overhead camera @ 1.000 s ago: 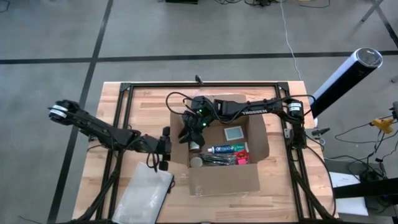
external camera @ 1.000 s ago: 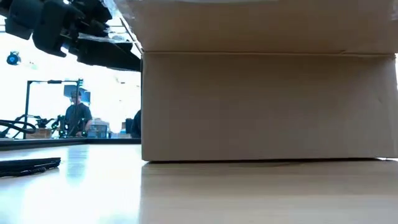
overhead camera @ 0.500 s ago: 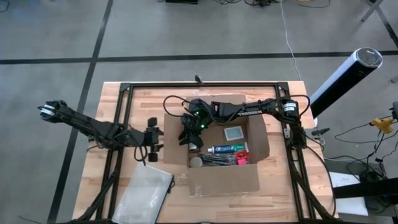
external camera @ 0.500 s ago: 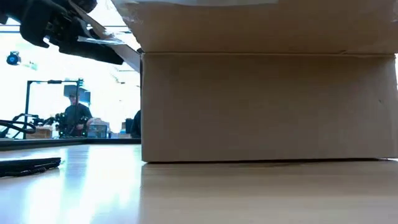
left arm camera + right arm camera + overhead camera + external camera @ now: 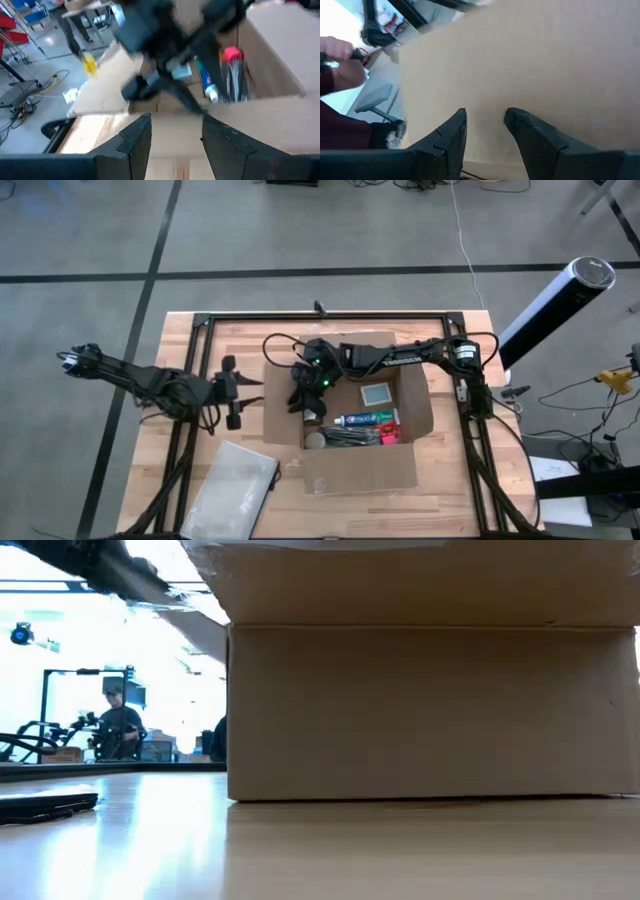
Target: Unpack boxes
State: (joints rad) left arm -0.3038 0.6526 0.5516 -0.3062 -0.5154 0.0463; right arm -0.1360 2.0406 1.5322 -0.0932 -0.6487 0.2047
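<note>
The right gripper (image 5: 300, 402) is over the open box's left edge, fingers (image 5: 451, 142) parted and empty (the left gripper (image 5: 232, 390), likewise parted, hangs just beside it).

The box (image 5: 360, 465) is matt brown cardboard. It sits on a table (image 5: 440, 510) of pale, smooth wood planks. The pouch (image 5: 230, 490) beside it looks like translucent, slightly glossy plastic.

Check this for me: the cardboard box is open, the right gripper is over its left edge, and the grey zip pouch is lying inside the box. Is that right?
Not quite. The zip pouch is not in the box; in the high view it lies flat on the table, outside the box's left front corner. The rest holds: the box is open, and the right gripper is over its left edge.
</note>
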